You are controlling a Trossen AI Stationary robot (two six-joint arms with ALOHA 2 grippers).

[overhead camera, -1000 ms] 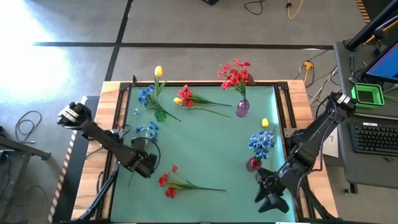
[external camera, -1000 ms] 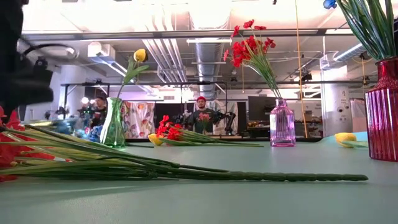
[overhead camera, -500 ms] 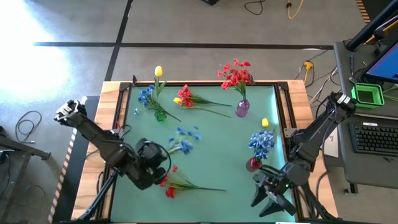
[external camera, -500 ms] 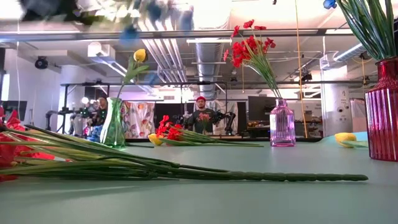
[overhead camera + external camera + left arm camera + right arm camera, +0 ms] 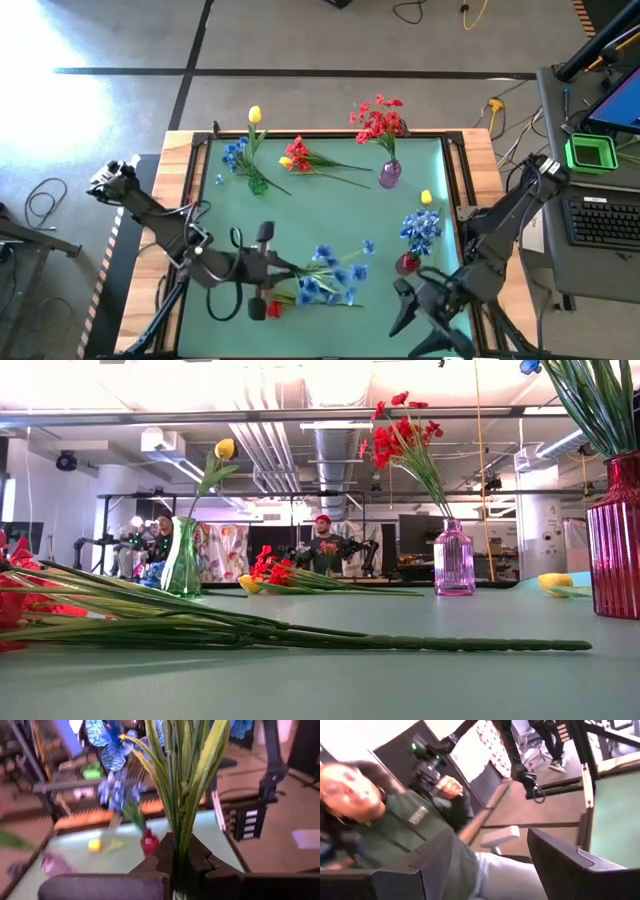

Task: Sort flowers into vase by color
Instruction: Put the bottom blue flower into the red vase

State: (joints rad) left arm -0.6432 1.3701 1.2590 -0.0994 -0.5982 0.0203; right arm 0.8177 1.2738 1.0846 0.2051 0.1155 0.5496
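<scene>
My left gripper (image 5: 278,268) hangs over the table's near middle, shut on a bunch of blue flowers (image 5: 335,277) whose blossoms point toward the table's right edge. Beneath the bunch, red flowers (image 5: 270,303) lie flat on the green mat. A green vase (image 5: 258,185) at the far left holds a yellow tulip, and blue blossoms lie by it. A purple vase (image 5: 389,176) holds red blooms. A red vase (image 5: 408,263) at the right holds blue flowers. My right gripper (image 5: 403,306) is raised at the near right, open, with nothing between its fingers (image 5: 435,867). My left gripper pinches the bunch's green stems (image 5: 178,851) between its two fingers, near the stems' lower end. The fingers come about level from the table's left, and the stems run on ahead along them. The bunch is lifted clear of the table, blossoms (image 5: 111,740) farthest from the fingers.
Red and yellow flowers (image 5: 300,157) lie on the mat between the green and purple vases, and a loose yellow head (image 5: 426,198) lies at the right. In the low view the red flowers' long stems (image 5: 300,635) cross the foreground. A person (image 5: 405,820) sits beyond the table's near right corner.
My left gripper has risen from the mat's left side, gone toward the table's middle and rolled over. The blue bunch, which lay on the mat, is lifted clear and has swung from pointing far to pointing right. My right gripper has risen a little and rolled.
</scene>
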